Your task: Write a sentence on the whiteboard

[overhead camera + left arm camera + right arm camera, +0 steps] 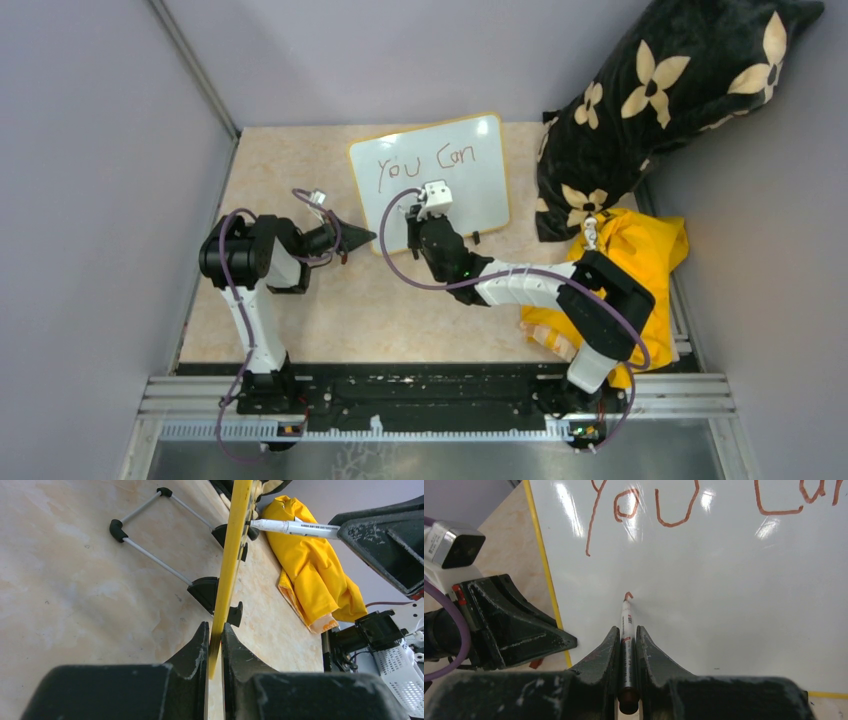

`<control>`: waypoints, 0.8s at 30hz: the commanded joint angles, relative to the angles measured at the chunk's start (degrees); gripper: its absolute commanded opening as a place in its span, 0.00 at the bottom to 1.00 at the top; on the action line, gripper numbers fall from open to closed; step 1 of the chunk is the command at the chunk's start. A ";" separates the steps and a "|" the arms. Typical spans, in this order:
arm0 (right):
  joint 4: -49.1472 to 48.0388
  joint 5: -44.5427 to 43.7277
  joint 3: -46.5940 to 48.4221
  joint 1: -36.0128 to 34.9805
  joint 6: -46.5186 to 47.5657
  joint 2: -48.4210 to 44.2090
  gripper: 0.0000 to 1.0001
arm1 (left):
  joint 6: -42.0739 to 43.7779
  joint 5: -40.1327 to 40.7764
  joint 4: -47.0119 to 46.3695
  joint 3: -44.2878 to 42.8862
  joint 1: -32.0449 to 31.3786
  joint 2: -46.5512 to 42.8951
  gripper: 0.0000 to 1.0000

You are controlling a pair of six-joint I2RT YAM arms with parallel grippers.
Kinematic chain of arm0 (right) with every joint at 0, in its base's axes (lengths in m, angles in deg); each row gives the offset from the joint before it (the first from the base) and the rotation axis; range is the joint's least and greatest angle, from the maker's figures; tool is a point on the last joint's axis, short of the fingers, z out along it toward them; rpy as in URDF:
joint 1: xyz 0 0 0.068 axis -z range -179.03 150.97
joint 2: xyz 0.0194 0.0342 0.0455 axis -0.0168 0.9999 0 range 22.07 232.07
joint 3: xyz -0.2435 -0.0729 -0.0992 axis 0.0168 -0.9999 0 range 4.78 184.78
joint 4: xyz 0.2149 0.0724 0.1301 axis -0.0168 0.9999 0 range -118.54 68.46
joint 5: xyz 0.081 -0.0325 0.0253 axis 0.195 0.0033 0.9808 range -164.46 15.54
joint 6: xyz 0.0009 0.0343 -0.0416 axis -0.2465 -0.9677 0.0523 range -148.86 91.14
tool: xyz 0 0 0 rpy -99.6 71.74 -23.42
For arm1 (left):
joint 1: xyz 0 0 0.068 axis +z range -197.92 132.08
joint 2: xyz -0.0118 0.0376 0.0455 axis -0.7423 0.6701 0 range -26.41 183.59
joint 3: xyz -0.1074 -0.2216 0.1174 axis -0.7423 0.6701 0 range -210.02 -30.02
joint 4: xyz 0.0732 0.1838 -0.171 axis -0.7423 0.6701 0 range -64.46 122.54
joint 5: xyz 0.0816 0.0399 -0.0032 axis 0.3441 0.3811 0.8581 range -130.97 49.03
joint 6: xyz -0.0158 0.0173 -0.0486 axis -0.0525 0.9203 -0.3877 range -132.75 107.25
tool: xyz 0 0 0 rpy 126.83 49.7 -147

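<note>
The whiteboard (470, 190) stands on its black feet at the far middle of the marbled surface (300, 310), just left of a black floral pillow (660, 100) and a yellow cloth (645, 250). The left gripper (216, 632) is closed almost fully, pinching the board's yellow-framed near left edge, while the right gripper (626, 632) is narrowed onto a white marker (626, 617). The sentence (425, 160) reads "You Can" on one upper line, and the marker tip touches the board at a short reddish stroke beneath the "Y".

Fingers (192, 652) pinch the whiteboard's (230, 560) yellow edge; a white marker (295, 527) touches it.
</note>
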 commanded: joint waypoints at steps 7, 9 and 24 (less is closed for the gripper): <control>2.47 2.30 -3.99 0.82 -1.48 -1.91 0.00 | -0.56 -0.42 -2.74 -0.10 -0.14 0.89 0.00; 2.61 2.45 -4.69 0.72 -1.93 -2.27 0.00 | -0.56 -0.46 -2.79 -0.14 -0.17 0.92 0.00; 3.01 2.05 -4.22 0.05 -1.82 -2.63 0.00 | -0.26 -0.46 -2.49 -0.14 -0.33 0.78 0.00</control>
